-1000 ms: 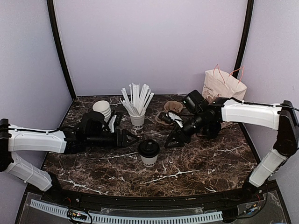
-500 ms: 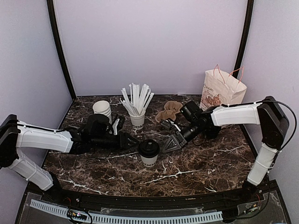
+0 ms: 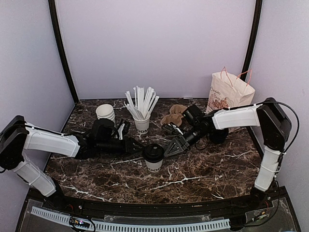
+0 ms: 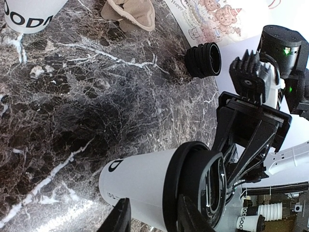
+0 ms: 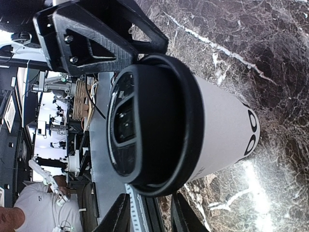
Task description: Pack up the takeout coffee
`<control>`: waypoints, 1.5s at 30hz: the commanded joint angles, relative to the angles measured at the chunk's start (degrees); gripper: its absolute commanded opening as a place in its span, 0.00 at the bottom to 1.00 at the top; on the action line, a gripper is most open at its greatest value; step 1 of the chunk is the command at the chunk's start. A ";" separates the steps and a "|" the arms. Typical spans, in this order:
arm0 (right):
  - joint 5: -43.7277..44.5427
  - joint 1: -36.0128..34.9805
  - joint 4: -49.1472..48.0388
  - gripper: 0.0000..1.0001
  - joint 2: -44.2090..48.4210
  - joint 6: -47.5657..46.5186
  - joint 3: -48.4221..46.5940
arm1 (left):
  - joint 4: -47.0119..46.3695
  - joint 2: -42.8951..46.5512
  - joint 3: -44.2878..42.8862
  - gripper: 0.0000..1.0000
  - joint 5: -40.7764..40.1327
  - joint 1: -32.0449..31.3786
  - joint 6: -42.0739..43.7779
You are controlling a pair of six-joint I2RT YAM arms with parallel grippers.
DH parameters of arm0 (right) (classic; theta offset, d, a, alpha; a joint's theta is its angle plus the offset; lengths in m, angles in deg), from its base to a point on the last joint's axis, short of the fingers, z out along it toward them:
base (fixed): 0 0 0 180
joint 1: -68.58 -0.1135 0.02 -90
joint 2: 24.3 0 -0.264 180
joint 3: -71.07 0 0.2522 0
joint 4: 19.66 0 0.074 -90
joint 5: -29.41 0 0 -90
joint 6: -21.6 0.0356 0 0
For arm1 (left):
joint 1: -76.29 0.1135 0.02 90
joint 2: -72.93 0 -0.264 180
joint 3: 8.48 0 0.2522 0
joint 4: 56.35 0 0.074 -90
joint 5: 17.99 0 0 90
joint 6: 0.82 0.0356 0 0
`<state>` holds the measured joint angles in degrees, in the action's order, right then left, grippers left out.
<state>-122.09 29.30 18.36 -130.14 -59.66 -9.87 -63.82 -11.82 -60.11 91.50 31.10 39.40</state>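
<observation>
1 takeout coffee (image 3: pixel 154 157), lidded, stood upright at centre front, still unpacked. 2 grippers flanked its lid: left gripper (image 3: pixel 138 144) and right gripper (image 3: pixel 170 147), jaws partly narrowed (whether either actually clamped it could not be told). 1 paper bag (image 3: pixel 229 92) stood far right, well apart; lifting and bagging remained.

The takeout coffee (image 3: pixel 154 163) is a small white paper cup with dark lettering and a round black lid (image 3: pixel 154 152), fitted on. It stands upright around the middle of the dark marbled worktop (image 3: pixel 203 169).
</observation>
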 commanded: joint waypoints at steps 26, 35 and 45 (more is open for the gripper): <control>4.48 -3.10 2.34 0.56 -2.43 -2.87 -3.56 | -1.00 2.20 2.86 0.30 2.67 -0.16 -2.24; 10.51 -3.82 2.41 0.59 -3.93 -2.69 -4.24 | -0.81 3.07 3.68 0.29 1.74 -0.86 -2.64; 24.99 -3.78 4.77 0.58 -6.91 -4.33 -4.73 | 0.97 3.72 7.26 0.25 0.31 -1.65 -4.09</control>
<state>-113.32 25.82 22.42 -133.22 -62.53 -14.46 -66.20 -8.81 -56.04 91.78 30.73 35.82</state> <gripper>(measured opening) 0.582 0.269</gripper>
